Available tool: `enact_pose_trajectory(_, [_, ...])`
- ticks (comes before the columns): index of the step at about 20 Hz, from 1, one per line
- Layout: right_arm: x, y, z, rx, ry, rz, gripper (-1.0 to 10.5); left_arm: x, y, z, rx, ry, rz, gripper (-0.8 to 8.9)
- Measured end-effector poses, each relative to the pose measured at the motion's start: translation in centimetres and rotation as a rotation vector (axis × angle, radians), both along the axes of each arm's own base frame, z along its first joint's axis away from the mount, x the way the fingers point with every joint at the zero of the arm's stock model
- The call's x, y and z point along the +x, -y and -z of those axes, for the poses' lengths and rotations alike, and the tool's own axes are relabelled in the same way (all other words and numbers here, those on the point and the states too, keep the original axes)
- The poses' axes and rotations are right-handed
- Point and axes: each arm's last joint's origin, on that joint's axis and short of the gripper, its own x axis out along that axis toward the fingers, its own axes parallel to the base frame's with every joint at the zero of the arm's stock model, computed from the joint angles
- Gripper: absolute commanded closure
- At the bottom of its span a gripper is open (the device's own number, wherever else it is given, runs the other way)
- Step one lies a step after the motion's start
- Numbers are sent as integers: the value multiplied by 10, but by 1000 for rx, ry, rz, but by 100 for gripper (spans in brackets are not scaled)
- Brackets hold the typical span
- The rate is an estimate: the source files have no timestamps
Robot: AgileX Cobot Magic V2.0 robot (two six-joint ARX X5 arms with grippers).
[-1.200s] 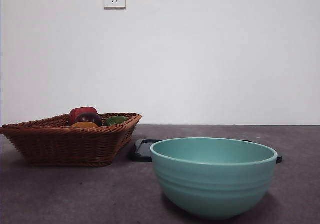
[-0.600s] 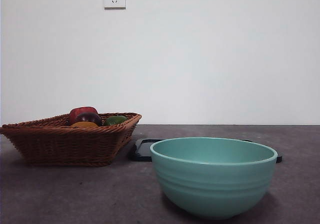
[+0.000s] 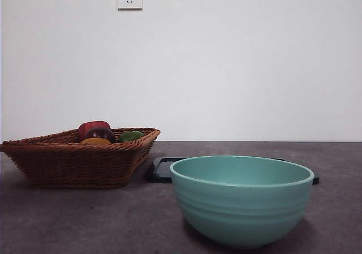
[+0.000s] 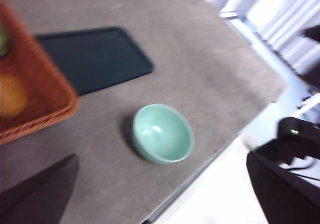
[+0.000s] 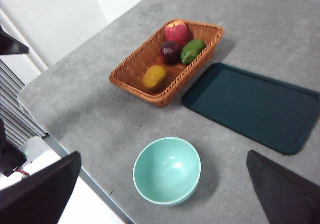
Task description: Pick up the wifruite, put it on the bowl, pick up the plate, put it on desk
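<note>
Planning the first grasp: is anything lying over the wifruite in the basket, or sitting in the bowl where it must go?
Nothing visible. The wifruite lies uncovered at one end of the basket, apart from the other fruit, and the bowl is empty. Both hands are high above the desk.

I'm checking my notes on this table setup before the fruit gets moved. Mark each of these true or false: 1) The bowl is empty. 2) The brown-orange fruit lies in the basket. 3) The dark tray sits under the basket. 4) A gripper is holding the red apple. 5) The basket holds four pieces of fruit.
1) True: the bowl holds nothing.
2) True: the brown-orange fruit lies in the basket.
3) False: the dark tray lies flat on the table beside the basket.
4) False: the red apple rests in the basket, and both grippers are high above the table, holding nothing.
5) True: apple, dark purple fruit, green fruit and the brown-orange one.
</note>
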Motion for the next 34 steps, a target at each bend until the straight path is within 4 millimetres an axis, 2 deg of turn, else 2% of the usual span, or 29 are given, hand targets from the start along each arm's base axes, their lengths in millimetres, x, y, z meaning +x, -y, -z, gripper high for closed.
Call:
enact_pose_trajectory(3, [0, 0, 0, 1, 3, 0, 291, 12, 3, 5, 33, -76, -32, 220])
enact_pose_trajectory(9, [0, 0, 0, 1, 3, 0, 291, 50, 12, 22, 127, -236, -97, 220])
enact_pose_trajectory(18, [0, 0, 0, 1, 3, 0, 291, 110, 26, 62, 359, -463, -224, 220])
enact_pose_trajectory(23, [0, 0, 0, 1, 3, 0, 291, 146, 42, 70, 479, -509, -242, 220])
enact_pose_trajectory(31, [0, 0, 0, 0, 0, 0, 291, 207, 79, 62, 605, -447, -225, 220])
enact_pose_trajectory(34, [0, 0, 0, 0, -1, 0, 291, 227, 86, 72, 631, -444, -230, 220])
